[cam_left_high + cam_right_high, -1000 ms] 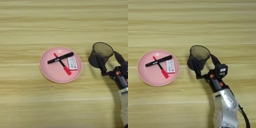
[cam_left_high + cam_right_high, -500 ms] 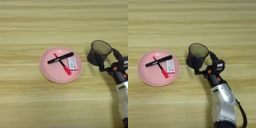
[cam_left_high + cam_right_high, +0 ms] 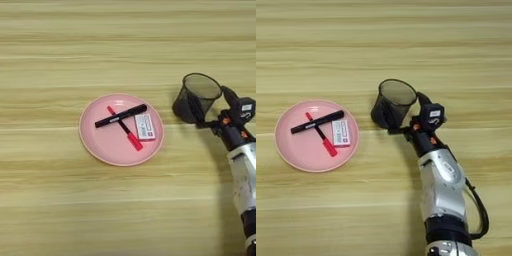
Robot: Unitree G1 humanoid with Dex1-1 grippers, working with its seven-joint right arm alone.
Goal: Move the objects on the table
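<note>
I'm seeing the hand [image 3: 406, 114] gripping the black mesh cup [image 3: 392, 103], tilted, right of the pink plate [image 3: 100, 145]. Lying on the plate: black marker [image 3: 121, 115] crossing red pen [image 3: 126, 130], white box [image 3: 145, 126] whose label is unreadable. Counter [image 3: 125, 45] showing striped light wood.

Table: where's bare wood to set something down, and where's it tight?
Free: the whole far strip of the table beyond the pink plate and mesh cup, the near strip below the plate, and everything left of it. Tight: the gap between plate and cup, and around the pincer at the cup.
</note>
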